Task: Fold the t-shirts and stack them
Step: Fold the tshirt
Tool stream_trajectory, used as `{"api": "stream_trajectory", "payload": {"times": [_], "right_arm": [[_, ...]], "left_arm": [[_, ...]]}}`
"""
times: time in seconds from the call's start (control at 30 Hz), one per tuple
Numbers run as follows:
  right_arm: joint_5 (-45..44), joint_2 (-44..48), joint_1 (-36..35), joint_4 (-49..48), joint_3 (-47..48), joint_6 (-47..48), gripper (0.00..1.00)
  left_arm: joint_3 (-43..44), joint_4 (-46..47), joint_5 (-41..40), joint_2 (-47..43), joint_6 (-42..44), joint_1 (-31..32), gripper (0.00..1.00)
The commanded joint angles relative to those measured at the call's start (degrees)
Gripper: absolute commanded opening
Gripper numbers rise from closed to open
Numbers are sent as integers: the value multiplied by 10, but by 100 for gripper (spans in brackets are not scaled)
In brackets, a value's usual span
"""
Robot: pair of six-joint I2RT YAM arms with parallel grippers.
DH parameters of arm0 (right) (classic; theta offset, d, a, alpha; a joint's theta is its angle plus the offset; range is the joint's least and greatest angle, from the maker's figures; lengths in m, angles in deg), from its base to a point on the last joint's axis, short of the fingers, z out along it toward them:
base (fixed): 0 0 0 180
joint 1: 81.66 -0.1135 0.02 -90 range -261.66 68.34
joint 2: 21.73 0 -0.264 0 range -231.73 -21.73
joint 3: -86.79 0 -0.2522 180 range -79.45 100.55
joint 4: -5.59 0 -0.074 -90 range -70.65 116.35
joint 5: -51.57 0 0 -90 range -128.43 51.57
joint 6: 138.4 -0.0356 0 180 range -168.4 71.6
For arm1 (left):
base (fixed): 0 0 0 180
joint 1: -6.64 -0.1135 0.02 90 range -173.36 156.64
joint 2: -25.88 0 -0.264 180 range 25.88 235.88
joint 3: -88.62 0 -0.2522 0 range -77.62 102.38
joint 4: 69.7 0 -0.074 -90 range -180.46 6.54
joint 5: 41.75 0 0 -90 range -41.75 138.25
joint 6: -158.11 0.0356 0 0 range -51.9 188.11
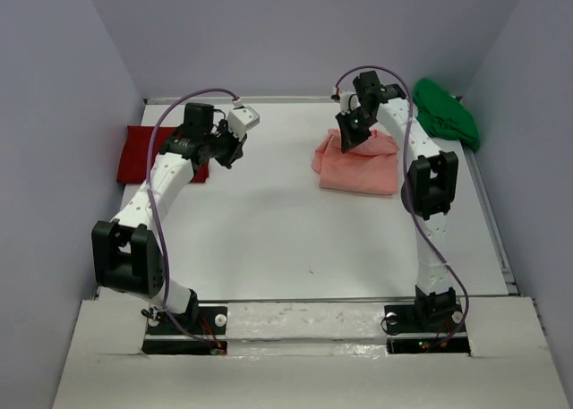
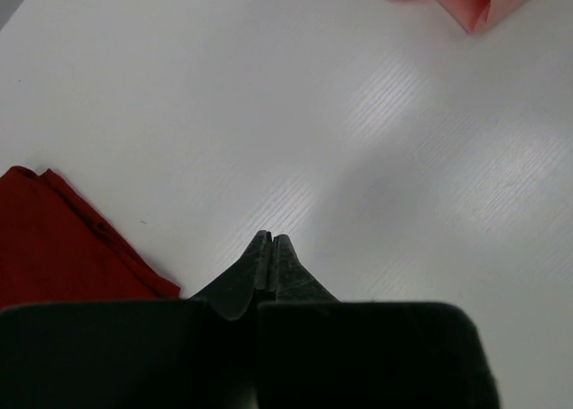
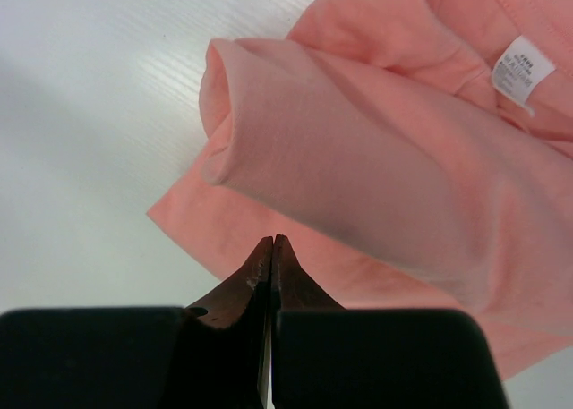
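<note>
green shirt (image 1: 446,114) shows only overhead, label (image 3: 522,69) on pink shirt (image 3: 376,185) only wrist-side.

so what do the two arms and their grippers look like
The left arm and right arm have white links, black joints and a looping purple cable each. The left gripper and right gripper have dark tapered fingers.

Salmon-pink soft cloth t-shirt (image 3: 376,158): loosely folded, one rolled fold lying across it, white label (image 3: 524,69) facing up. It lies directly below and ahead of the right gripper (image 3: 271,243).

Deep red cloth t-shirt (image 2: 63,239): flat, apparently folded, though it is partly hidden. It lies just left of the left gripper (image 2: 270,241).

Bright green cloth t-shirt (image 1: 445,112): bunched, unfolded. It lies to the right of the right gripper, well apart.
</note>
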Motion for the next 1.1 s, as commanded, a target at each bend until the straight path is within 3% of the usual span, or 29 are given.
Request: {"api": "stream_trajectory", "payload": {"times": [0.0, 0.3, 0.53, 0.77, 0.93, 1.07], "right_arm": [[-40, -33, -3, -38, 42, 10, 0], [-122, -123, -3, -84, 143, 28, 0], [-157, -105, -3, -235, 85, 52, 0], [-181, -90, -3, -265, 76, 64, 0], [-283, -45, -3, -320, 9, 94, 0], [-361, -57, -3, -333, 14, 106, 0]], "left_arm": [[-13, 17, -6, -19, -6, -4, 0], [-20, 21, -19, -6, -3, -9, 0], [-10, 15, -26, 13, -4, -11, 0], [-3, 8, -21, 15, -4, -11, 0], [-14, 16, -19, 3, -4, -11, 0], [-26, 24, -19, -11, -4, -11, 0]]}}
